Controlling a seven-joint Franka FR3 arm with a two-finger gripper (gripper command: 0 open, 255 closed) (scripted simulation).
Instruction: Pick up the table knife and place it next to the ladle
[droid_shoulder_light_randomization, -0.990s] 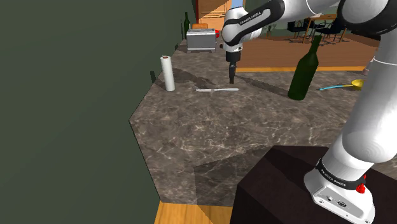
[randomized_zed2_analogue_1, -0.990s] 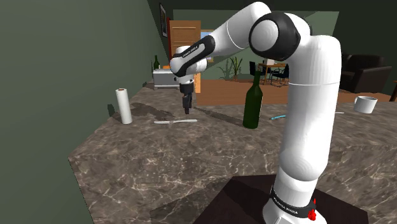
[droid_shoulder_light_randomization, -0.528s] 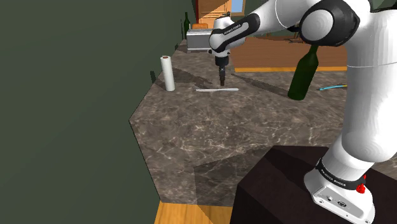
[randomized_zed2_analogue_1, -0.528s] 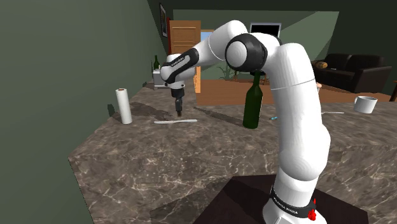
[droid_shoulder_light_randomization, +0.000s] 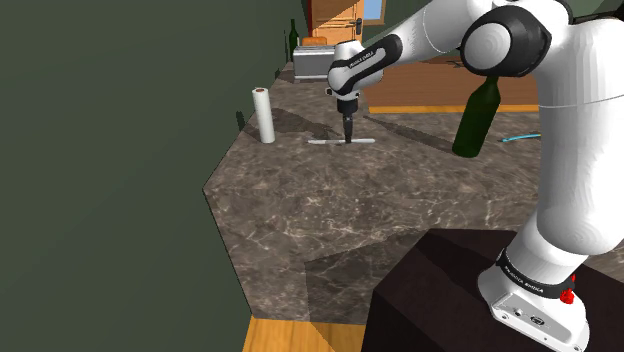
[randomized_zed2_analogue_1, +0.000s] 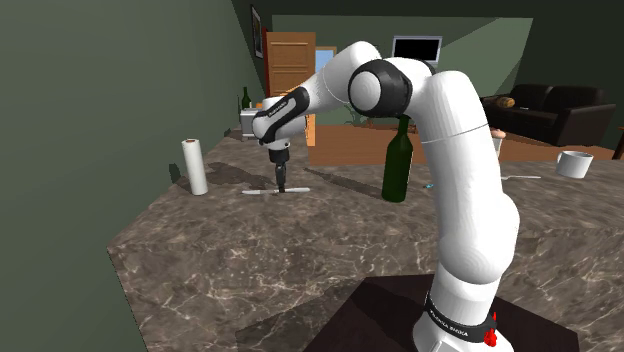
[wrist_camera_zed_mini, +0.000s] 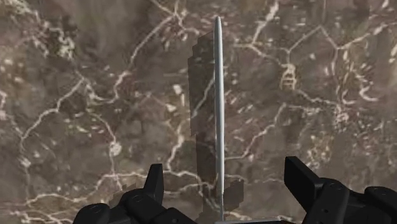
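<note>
A slim silver table knife (droid_shoulder_light_randomization: 325, 142) (randomized_zed2_analogue_1: 262, 190) lies flat on the dark marble counter (droid_shoulder_light_randomization: 330, 210). My black gripper (droid_shoulder_light_randomization: 348, 138) (randomized_zed2_analogue_1: 282, 186) points straight down over its middle, just above the counter. Seen from the wrist, the knife (wrist_camera_zed_mini: 219, 95) runs lengthwise away from the gripper (wrist_camera_zed_mini: 224, 175), between the two fingers (wrist_camera_zed_mini: 154, 184). They stand wide apart and do not touch it, so the gripper is open. The ladle's blue handle (droid_shoulder_light_randomization: 518, 137) (randomized_zed2_analogue_1: 437, 184) shows past the bottle, its bowl hidden behind my arm.
A green wine bottle (droid_shoulder_light_randomization: 480, 118) (randomized_zed2_analogue_1: 399, 160) stands between knife and ladle. A white paper roll (droid_shoulder_light_randomization: 264, 115) (randomized_zed2_analogue_1: 196, 166) stands near the wall, a toaster (droid_shoulder_light_randomization: 312, 62) further back. A white mug (randomized_zed2_analogue_1: 576, 163) sits at the far right. The counter edge (droid_shoulder_light_randomization: 215, 195) angles along the wall.
The gripper has swung toward the shoulder view's left and come down over the knife, staying open. The knife has not moved.
</note>
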